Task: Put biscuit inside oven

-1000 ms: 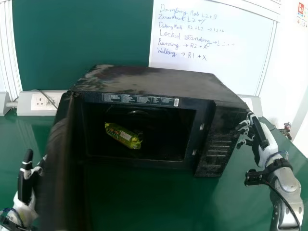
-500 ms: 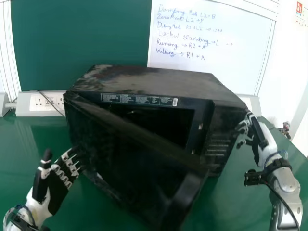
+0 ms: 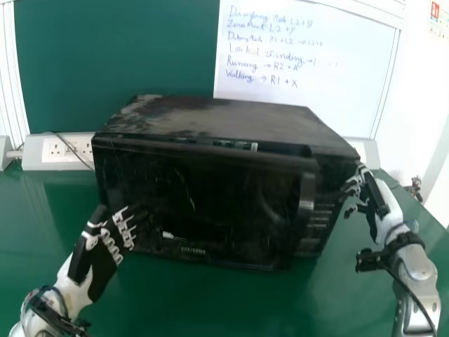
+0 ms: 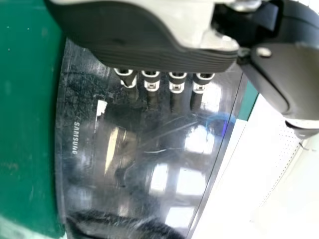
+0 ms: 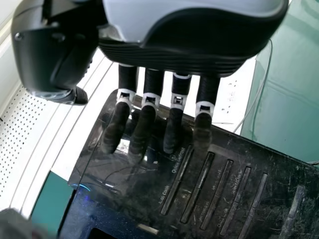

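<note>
Oven (image 3: 210,116) is sitting mid-frame in the head view, its door (image 3: 224,200) hanging slightly ajar, so closing up is probably the step in hand; the next move is calling for a firm, even push. At the door's eight o'clock the left hand (image 3: 105,246) is spreading its fingers; at three o'clock the right hand (image 3: 375,200) is resting beside the side wall, loosely open. In the left wrist view, straight fingers are pointing at the door; in the right, relaxed fingers are lying near the controls (image 5: 198,188). Since the earlier frames, the door is swinging nearly home, the left hand following, and the biscuit, visible inside then, is presumably lying behind it.
</note>
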### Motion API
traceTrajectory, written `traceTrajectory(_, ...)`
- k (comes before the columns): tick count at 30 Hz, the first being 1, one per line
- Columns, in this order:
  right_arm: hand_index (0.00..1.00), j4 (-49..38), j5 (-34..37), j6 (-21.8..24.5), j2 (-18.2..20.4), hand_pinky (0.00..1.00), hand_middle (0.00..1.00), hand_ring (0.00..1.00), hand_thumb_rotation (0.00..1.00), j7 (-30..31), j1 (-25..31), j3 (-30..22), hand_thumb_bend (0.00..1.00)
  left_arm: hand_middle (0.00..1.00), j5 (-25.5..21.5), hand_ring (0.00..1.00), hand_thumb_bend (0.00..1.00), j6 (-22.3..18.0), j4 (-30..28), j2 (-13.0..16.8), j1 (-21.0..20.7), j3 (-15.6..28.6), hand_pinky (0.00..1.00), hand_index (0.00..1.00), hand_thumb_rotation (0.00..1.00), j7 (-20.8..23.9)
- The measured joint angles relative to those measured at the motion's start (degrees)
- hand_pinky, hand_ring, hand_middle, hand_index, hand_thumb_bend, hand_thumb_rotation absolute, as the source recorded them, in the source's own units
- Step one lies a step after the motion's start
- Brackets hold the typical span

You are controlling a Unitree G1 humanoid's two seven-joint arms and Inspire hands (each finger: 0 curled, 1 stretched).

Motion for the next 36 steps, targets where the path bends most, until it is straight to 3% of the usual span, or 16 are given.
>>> traceTrajectory(6,0.31,0.1,-1.0,-0.8,-0.1,0.19,0.27,0.21,0.77,0.3,0.1,0.4,0.56,0.99,3.4,0.98,0.80,1.0,2.8,0.0,-3.9,-1.3,0.93,1.00,0.75,1.6)
traceTrajectory(12,0.31,0.2,-1.5,-0.8,-0.5,0.19,0.27,0.21,0.76,1.0,0.2,0.6,0.59,1.00,5.5,0.99,0.81,1.2,9.4,-0.8,-8.8,-2.0,0.95,1.00,0.69,2.9)
traceTrajectory(18,0.31,0.4,-1.8,-1.1,-0.6,0.18,0.27,0.21,0.78,1.6,0.3,0.7,0.55,1.00,8.2,1.00,0.80,-2.3,15.9,-1.5,-11.9,-2.5,0.93,1.00,0.68,1.5)
traceTrajectory(23,0.31,-0.2,-2.1,-0.1,-0.5,0.19,0.27,0.21,0.75,1.3,0.3,0.8,0.57,1.00,9.1,1.00,0.80,-4.6,19.1,-2.3,-13.2,-2.7,0.92,1.00,0.68,0.8)
traceTrajectory(30,0.31,-0.3,-3.7,-0.8,-1.2,0.19,0.27,0.22,0.84,2.0,0.5,1.8,0.55,1.00,9.5,1.00,0.81,-5.2,19.7,-2.3,-13.6,-2.8,0.93,1.00,0.70,0.6)
traceTrajectory(36,0.31,0.1,-4.4,-1.1,-1.8,0.19,0.28,0.22,0.78,2.2,0.6,1.8,0.58,1.00,9.5,0.99,0.82,-5.2,19.5,-2.3,-13.5,-2.5,0.93,1.00,0.69,0.4)
